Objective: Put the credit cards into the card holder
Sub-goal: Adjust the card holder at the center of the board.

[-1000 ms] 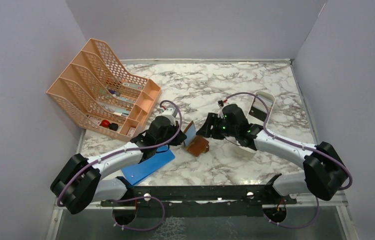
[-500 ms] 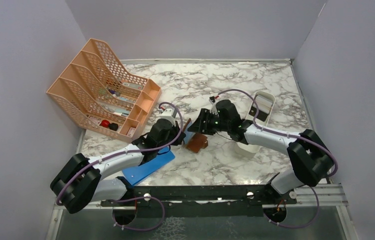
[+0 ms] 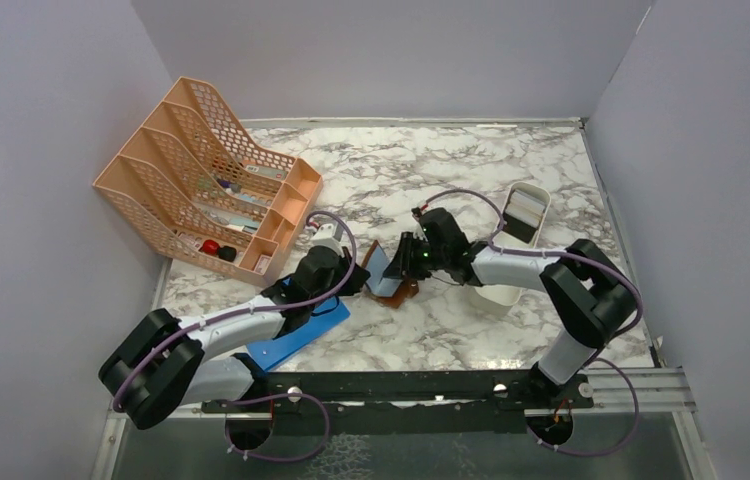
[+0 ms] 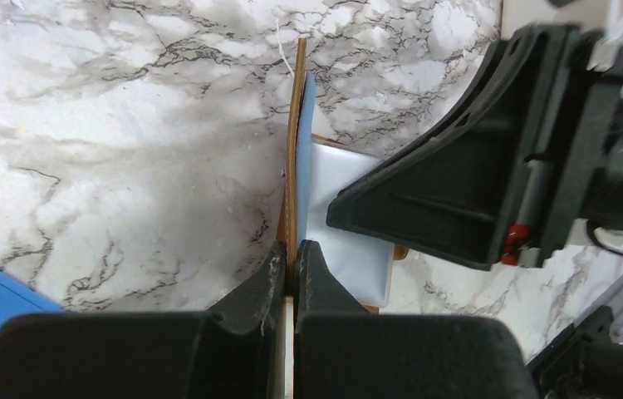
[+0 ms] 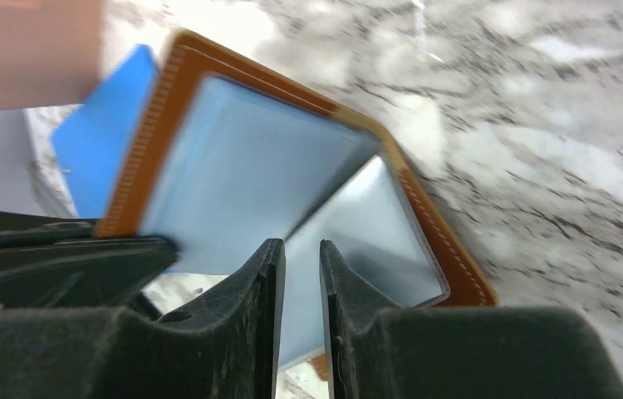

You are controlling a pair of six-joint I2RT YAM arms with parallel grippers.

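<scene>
- The marbled table (image 3: 471, 160) carries the card holder (image 3: 398, 289) near its middle, opened like a book with one brown flap raised.
- The left gripper (image 4: 293, 249) is pinched tight on that raised flap's edge, which props the pale-blue inside open.
- The right gripper (image 5: 301, 266) sits just before that inside, its fingers nearly together. Whether a card is between them I cannot tell.
- The dark card (image 3: 517, 227) lies in the white tray (image 3: 541, 195), well apart from the holder.
- A card should probably go in edge-first, in line with the pocket, and slowly, so that it doesn't tug the flap loose.
</scene>
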